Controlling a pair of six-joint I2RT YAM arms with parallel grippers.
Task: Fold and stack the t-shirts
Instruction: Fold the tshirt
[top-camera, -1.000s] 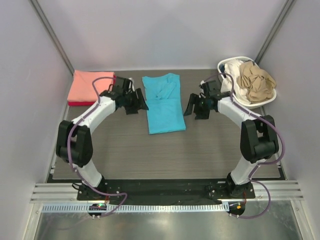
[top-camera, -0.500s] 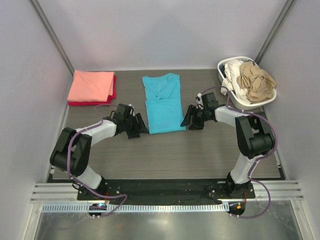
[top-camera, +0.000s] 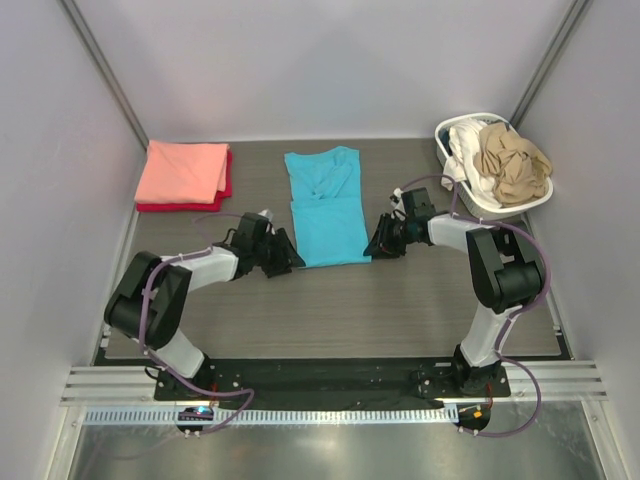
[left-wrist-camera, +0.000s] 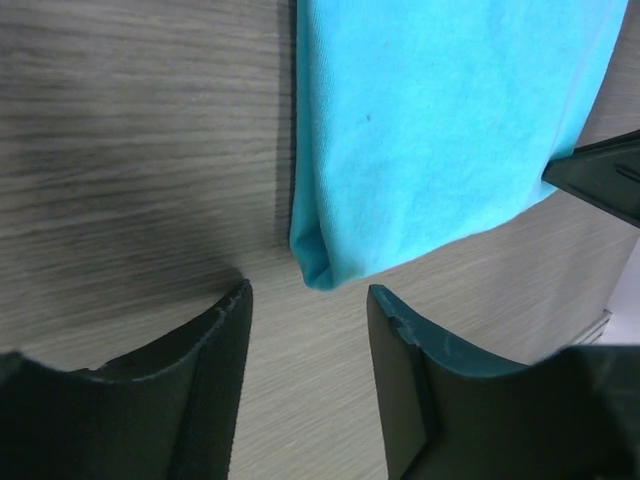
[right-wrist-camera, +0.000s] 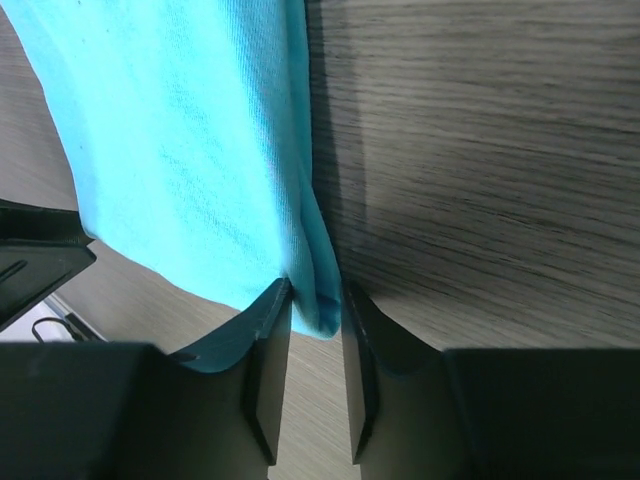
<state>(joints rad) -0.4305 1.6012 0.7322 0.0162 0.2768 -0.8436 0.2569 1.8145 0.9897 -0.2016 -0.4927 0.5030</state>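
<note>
If I lift now, the turquoise t-shirt (top-camera: 325, 205), lying on the desk (top-camera: 400, 300) toward 12 o'clock, may skew: the right pincer (right-wrist-camera: 314, 290) nips its 5 o'clock corner, but the left pincer (left-wrist-camera: 308, 295) gapes empty.

Wide bare table (top-camera: 400, 310) runs in front of the turquoise shirt (top-camera: 325, 205), open right across between the two arms. The left gripper (left-wrist-camera: 308, 300) stands spread with a free gap, the shirt's corner just ahead of it. The right gripper (right-wrist-camera: 316, 300) has no room: the shirt fills the slot between its fingers. The back left corner is blocked by the pink shirt (top-camera: 183, 170) lying on the red shirt (top-camera: 160, 207). The back right is blocked by the basket (top-camera: 500, 208), piled above its rim. Bare lanes of table separate each from the turquoise shirt.
</note>
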